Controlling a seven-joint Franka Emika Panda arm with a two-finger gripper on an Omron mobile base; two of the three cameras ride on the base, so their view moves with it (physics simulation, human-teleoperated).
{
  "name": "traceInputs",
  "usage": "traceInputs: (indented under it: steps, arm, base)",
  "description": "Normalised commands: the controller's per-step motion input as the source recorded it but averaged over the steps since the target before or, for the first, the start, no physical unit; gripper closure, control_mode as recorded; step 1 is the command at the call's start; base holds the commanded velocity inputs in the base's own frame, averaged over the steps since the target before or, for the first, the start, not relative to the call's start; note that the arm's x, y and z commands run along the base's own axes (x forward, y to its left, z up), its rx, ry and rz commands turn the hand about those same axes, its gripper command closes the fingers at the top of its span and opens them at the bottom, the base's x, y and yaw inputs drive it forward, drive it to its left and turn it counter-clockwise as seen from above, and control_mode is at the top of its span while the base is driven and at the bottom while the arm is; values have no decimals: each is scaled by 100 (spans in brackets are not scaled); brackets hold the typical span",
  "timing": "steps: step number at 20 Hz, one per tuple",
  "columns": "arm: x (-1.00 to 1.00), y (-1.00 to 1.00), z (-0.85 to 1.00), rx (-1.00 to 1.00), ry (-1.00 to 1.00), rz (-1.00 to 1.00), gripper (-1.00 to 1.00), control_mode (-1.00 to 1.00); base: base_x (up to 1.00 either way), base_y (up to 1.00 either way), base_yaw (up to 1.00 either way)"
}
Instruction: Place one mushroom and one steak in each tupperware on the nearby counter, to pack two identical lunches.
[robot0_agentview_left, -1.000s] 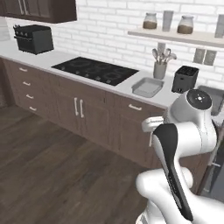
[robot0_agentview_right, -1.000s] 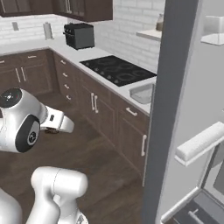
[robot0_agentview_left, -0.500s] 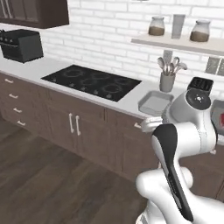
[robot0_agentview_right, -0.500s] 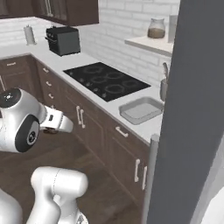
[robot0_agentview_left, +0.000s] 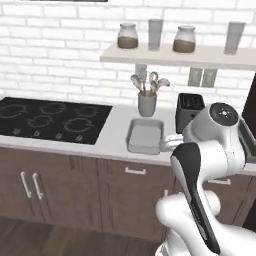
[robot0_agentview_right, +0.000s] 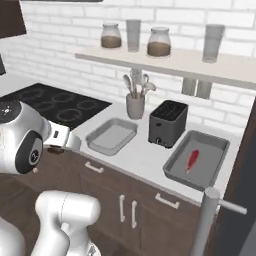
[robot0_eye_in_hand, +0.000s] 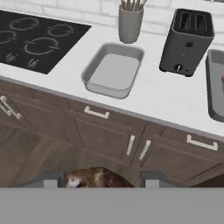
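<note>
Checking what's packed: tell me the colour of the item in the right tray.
Red, a steak lying in the grey tray, best seen in the right base view.

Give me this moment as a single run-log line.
gripper: shut on mushroom | left tupperware: empty | right tupperware: holds steak | toaster: between them | counter: ahead

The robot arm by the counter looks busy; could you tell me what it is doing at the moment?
The gripper holds a dark-brown mushroom between its fingers, in front of the counter. It is packing two lunch trays. The left tupperware, beside the cooktop, is empty. The right tupperware, past the toaster, already holds one red steak. No mushroom lies in either tray yet.
</note>
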Motion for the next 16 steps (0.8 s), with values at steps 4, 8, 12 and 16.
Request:
traceInputs:
  steps: [4,8,12,16]
  arm:
    - [0,0,0,0,0,0,100,100]
    - [0,0,0,0,0,0,100,100]
    - [0,0,0,0,0,0,100,100]
    - [0,0,0,0,0,0,100,100]
  base:
    - [46,8,-72]
    - [58,3,-67]
    - [97,23,-55]
    - [96,27,-47]
